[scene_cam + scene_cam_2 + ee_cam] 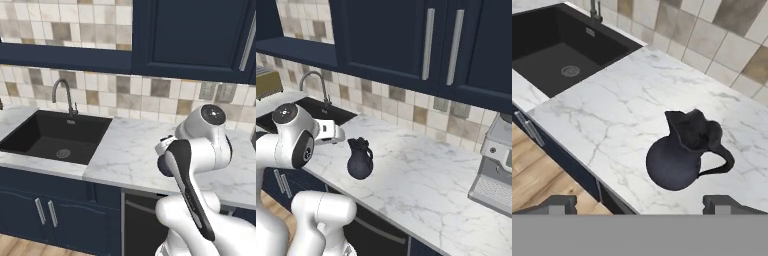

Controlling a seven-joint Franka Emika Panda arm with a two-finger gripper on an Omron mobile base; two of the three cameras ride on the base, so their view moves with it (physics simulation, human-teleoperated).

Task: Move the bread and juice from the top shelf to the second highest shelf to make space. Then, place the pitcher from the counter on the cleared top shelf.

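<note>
Black and round-bellied, the pitcher (684, 155) stands upright on the white marble table (627, 100), well to the right of the black sink (557, 55) and its faucet (315, 82). Above and apart from it, the hand (641, 204) hovers with fingers spread wide, holding nothing. At the table's far right stands a grey coffee machine (495, 165).

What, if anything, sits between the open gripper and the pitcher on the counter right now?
Nothing visible. In the hand view the gripper is open and the pitcher stands upright just ahead of it on the counter, with bare marble around it. The sink lies well off to one side, out of the path.
</note>
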